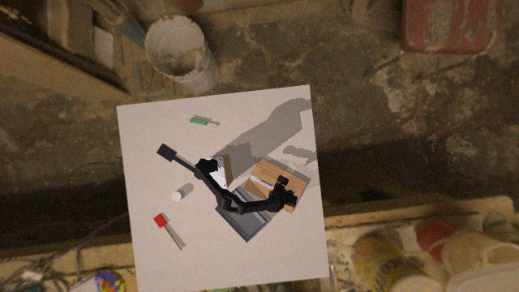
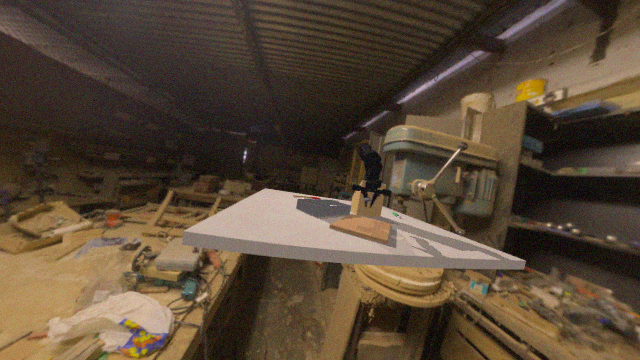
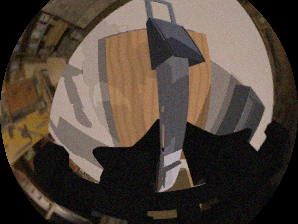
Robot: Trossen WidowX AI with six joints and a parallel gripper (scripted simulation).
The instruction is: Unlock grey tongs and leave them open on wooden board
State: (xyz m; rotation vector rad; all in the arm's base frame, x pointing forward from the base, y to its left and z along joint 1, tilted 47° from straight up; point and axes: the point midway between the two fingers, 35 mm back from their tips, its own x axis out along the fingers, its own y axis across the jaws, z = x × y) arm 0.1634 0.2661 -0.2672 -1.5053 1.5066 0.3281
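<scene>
Top view, 12 o'clock at the picture's upper edge. I have the gripper [image 1: 282, 191] [image 2: 371, 199] [image 3: 168, 121] over the wooden board [image 1: 265, 167] [image 2: 360, 227] [image 3: 132, 85], its fingers a little apart and closed on the grey tongs [image 1: 261, 182] [image 3: 172, 90]. From the gripper, the tongs' pale visible part runs toward 10 o'clock, above the board.

Wrist view: the black fingers flank the tongs' grey body. Its dark, flared end and wire loop point to 12 o'clock. The arms look close together; I cannot tell the lock's state. Exterior view is too small for me to resolve the tongs.

Positions, top view: the roasting tin [image 1: 243, 225] [image 2: 320, 206] [image 3: 232, 110] sits just beside the board, toward 7 o'clock from it. Relative to the tin, I note a wooden block [image 1: 228, 170] [image 2: 357, 202] at 11 o'clock, a green-handled tool [image 1: 199, 121] farther off at 11, a white cylinder [image 1: 176, 196] between 9 and 10, and a red-headed tool [image 1: 160, 220] at 9. All are on the pale table [image 1: 284, 251] [image 2: 260, 220].
</scene>
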